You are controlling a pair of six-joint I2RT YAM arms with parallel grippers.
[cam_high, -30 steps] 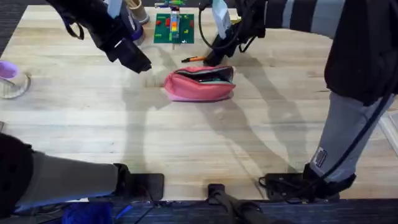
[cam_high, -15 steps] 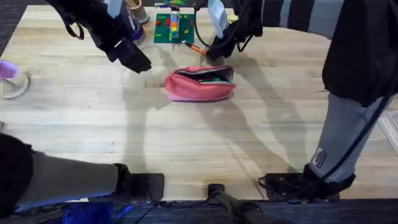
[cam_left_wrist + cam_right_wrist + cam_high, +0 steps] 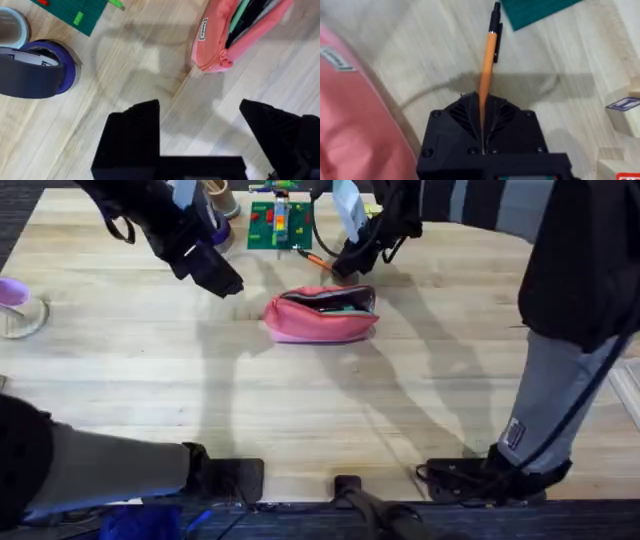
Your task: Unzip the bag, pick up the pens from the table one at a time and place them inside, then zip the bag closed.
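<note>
The pink bag (image 3: 320, 316) lies on the table (image 3: 320, 410) beyond its middle, unzipped, with several pens showing inside its opening (image 3: 250, 20). Just behind the bag's far right end, my right gripper (image 3: 341, 268) is shut on an orange pen (image 3: 314, 258) with a black clip. The pen (image 3: 487, 65) sticks out forward from between the closed fingers, above the wood. My left gripper (image 3: 226, 284) hovers to the left of the bag. Its black fingers (image 3: 135, 130) are spread open over bare wood with nothing between them.
A green baseplate (image 3: 279, 225) with small bricks lies at the far edge behind the bag. A purple tape roll (image 3: 35, 70) sits near it, left of the plate. Wooden blocks (image 3: 620, 105) lie beside the right gripper. A clear cup (image 3: 18, 308) stands at the left edge.
My right gripper has closed on the orange pen. The left arm and the bag have not moved.
</note>
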